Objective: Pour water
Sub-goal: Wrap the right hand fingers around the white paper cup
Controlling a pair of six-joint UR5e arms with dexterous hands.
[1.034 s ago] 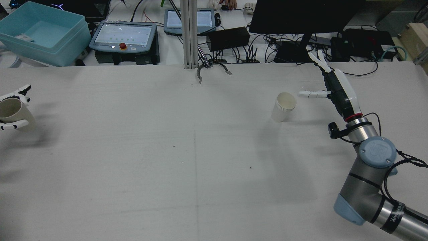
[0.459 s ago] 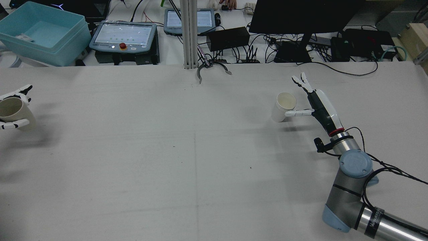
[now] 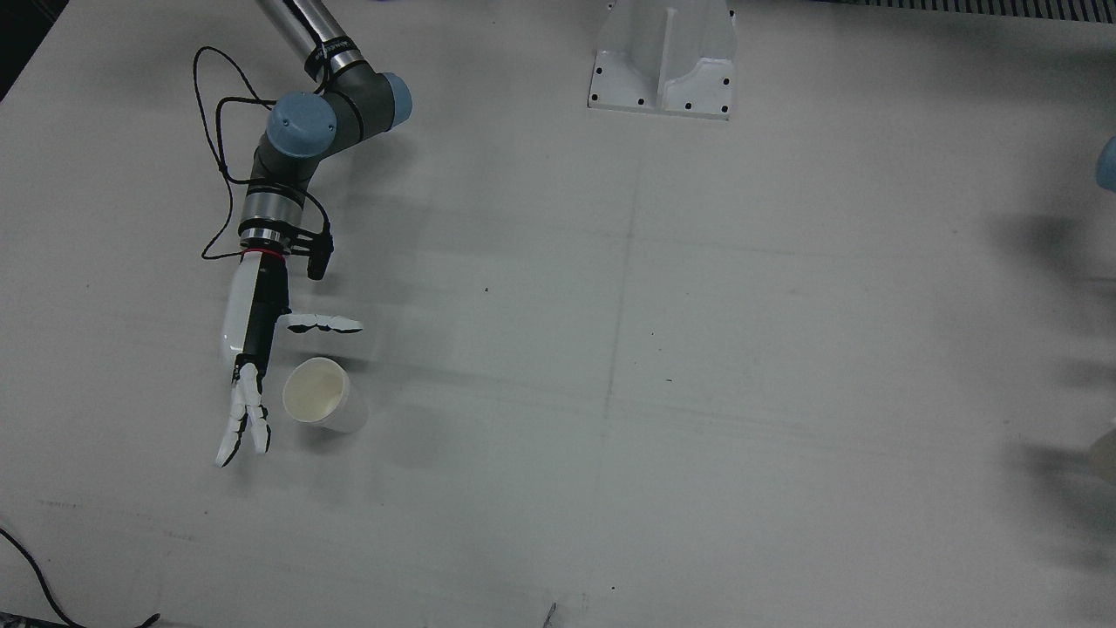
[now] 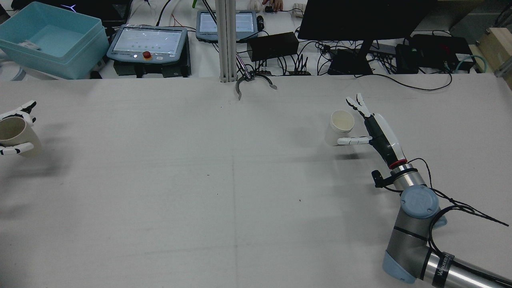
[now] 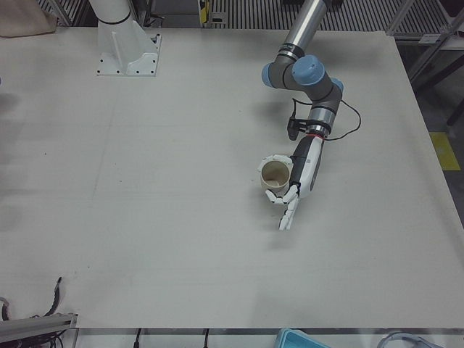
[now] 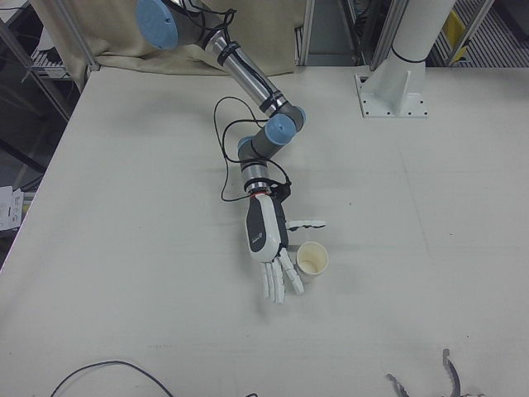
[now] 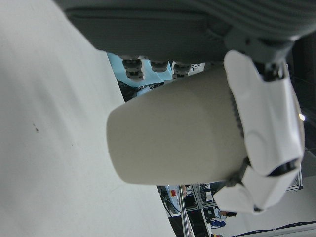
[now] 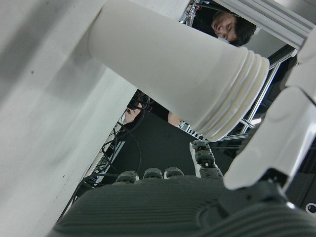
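**Right hand open beside the white cup, left hand holding the beige cup**

On my right side, the white cup (image 3: 318, 395) stands upright on the table (image 3: 663, 419), its mouth open and its inside looking bare from the front view. My right hand (image 3: 255, 349) lies just beside it with the palm facing the cup wall. The fingers (image 3: 244, 427) stretch out straight past the cup on the side away from the robot, and the thumb (image 3: 321, 324) sticks out sideways on the robot's side of it. So the cup sits in the open pocket between thumb and fingers. I see a gap between the thumb and the rim in the front view. In the rear view the thumb (image 4: 352, 140) overlaps the cup's lower wall (image 4: 335, 134), so I cannot tell from there whether it touches. The right hand view shows the ribbed rim of the cup (image 8: 173, 74) near the palm, with the fingers spread and not wrapped around it.

On my left side, the left hand (image 5: 299, 177) is closed around the beige cup (image 5: 275, 177), which is upright with its mouth open. The left hand view shows the cup body (image 7: 177, 133) against the palm, with the thumb (image 7: 264, 123) pressed across it near the rim. In the rear view this cup (image 4: 14, 134) is at the far left edge of the table.
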